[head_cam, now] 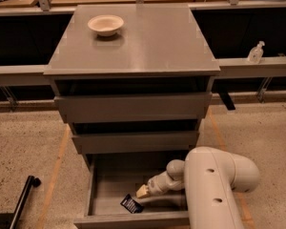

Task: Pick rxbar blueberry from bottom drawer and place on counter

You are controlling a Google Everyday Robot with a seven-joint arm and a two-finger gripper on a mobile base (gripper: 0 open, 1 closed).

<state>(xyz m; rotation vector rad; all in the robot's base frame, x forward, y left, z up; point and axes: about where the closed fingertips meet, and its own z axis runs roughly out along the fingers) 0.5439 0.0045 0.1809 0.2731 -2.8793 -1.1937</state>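
The rxbar blueberry [131,204] is a small dark wrapper lying on the floor of the open bottom drawer [133,219], near its front wall. My gripper [143,191] reaches into the drawer from the right, its pale tip just above and to the right of the bar. It does not touch the wrapper. The white arm [214,185] fills the lower right and hides the drawer's right side. The counter [148,37] is the grey top of the cabinet.
A cream bowl [105,24] stands on the counter's back left. The two upper drawers [133,106] are slightly ajar. A black pole [24,199] lies on the speckled floor at lower left. A bottle [255,52] stands on the right ledge.
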